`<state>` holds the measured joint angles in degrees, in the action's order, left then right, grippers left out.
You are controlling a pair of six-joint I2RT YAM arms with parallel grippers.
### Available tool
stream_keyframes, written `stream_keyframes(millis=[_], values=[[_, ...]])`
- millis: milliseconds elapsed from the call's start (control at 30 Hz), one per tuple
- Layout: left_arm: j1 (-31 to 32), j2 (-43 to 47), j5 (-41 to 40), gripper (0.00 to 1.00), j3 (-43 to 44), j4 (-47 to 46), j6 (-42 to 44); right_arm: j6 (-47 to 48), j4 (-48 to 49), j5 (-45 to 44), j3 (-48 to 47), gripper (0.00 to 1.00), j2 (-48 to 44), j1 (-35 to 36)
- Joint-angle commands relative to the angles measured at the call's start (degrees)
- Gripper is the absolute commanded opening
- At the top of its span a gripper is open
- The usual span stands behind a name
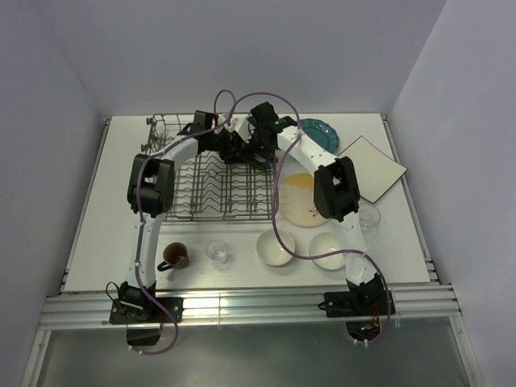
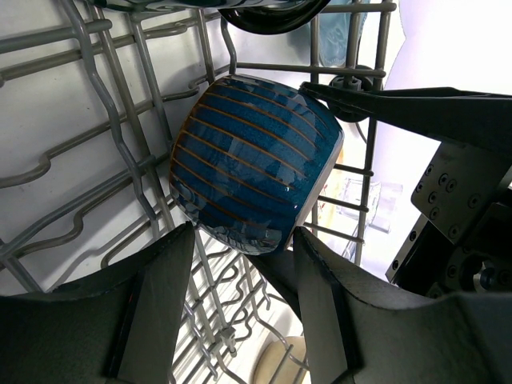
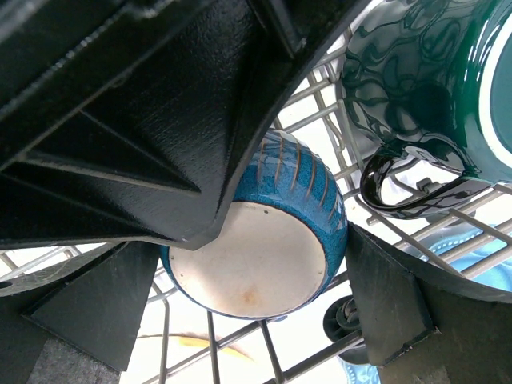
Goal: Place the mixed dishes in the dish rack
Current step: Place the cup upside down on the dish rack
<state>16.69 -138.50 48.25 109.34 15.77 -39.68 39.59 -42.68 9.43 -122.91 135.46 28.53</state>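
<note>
The grey wire dish rack (image 1: 211, 216) stands left of centre, and both arms reach into its far right corner. A blue mug (image 2: 256, 160) with thin orange stripes lies tilted on the rack wires (image 2: 96, 104). My left gripper (image 2: 244, 240) is part open, with the mug just beyond its fingertips. My right gripper (image 3: 252, 244) stands wide open, a finger on each side of the mug's cream base (image 3: 248, 256). A dark green mug (image 3: 416, 80) sits in the rack just beyond. From above, the left gripper (image 1: 235, 143) and right gripper (image 1: 256, 153) crowd together and hide the blue mug.
On the table lie a teal plate (image 1: 318, 133), a white square plate (image 1: 372, 167) and a yellow-cream plate (image 1: 302, 201). Nearer the front edge are two white bowls (image 1: 276, 247) (image 1: 330, 250), a brown mug (image 1: 175, 255) and two clear glasses (image 1: 218, 252) (image 1: 368, 218).
</note>
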Motion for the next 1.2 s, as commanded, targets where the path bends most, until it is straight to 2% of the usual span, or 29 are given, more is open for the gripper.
stream_keyframes(millis=[0, 1167], values=[[0.1, -1.7, -2.0, 0.58, 1.4, 1.5, 1.7, -1.6, 4.3, 3.3, -3.4, 1.00, -5.2, 0.6], [-0.6, -2.1, -1.1, 0.58, 0.8, 0.3, 0.7, -6.2, 9.3, 10.4, 0.8, 1.00, -11.8, -3.1]])
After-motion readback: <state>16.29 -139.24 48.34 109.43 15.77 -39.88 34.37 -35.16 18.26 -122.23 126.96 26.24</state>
